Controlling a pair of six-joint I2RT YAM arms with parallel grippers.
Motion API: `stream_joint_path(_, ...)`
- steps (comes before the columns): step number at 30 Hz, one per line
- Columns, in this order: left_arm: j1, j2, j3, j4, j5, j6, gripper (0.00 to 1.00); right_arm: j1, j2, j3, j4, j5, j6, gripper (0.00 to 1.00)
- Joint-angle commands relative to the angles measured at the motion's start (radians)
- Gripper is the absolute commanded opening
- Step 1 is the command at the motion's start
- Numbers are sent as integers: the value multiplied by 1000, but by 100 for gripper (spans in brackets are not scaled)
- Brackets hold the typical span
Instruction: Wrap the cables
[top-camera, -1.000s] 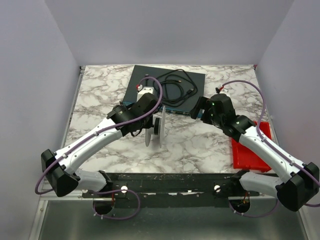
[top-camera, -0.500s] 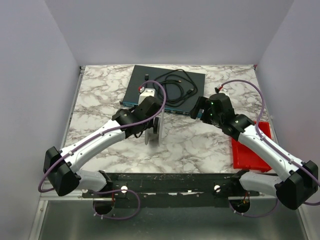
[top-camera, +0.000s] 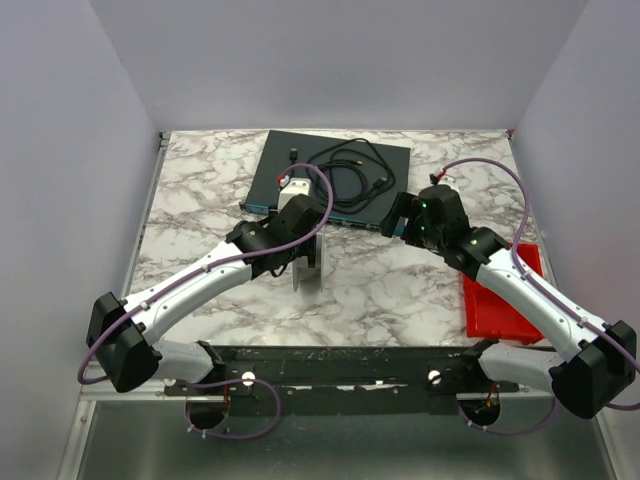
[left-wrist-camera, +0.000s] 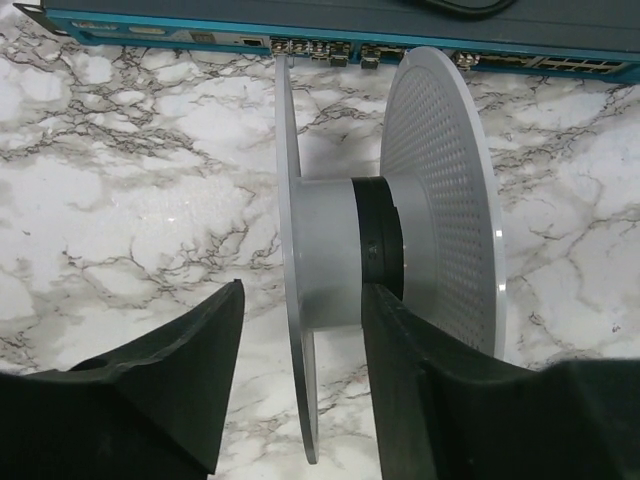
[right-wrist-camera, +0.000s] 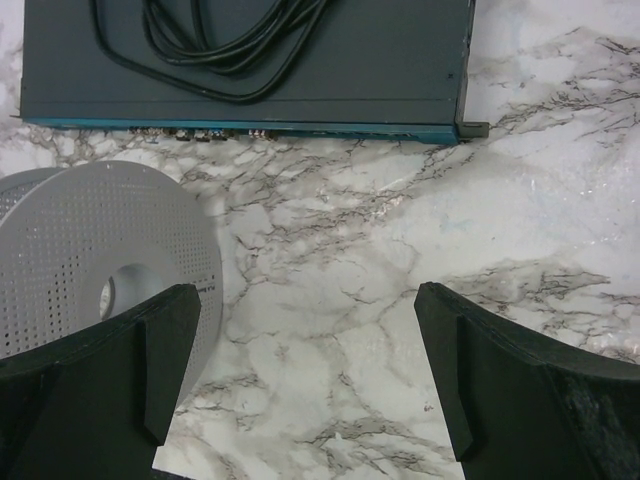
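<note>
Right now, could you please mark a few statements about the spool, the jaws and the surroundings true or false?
1. The spool stands on edge on the marble table. True.
2. The right jaws are shut on the spool. False: the right gripper is open above bare marble, the spool off to one side.
3. The jaws of the left gripper straddle one spool flange. True.
4. The black cable lies on the dark switch. True.
5. The red tray lies by the left arm. False: it lies under the right arm.
</note>
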Motion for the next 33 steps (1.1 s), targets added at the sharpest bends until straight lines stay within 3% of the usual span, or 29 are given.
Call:
stream_joint_path(1,6,-16,9,25,17,10,56,-3,0,33,-26,24,-7,100)
stream_joint_path(25,26,-121,10,29,75,64,88,-2,44,94,-79,41,20,100)
stream_joint_path(33,35,-183,81,3,112,118,90,-9,64,211,-367,311,218,100)
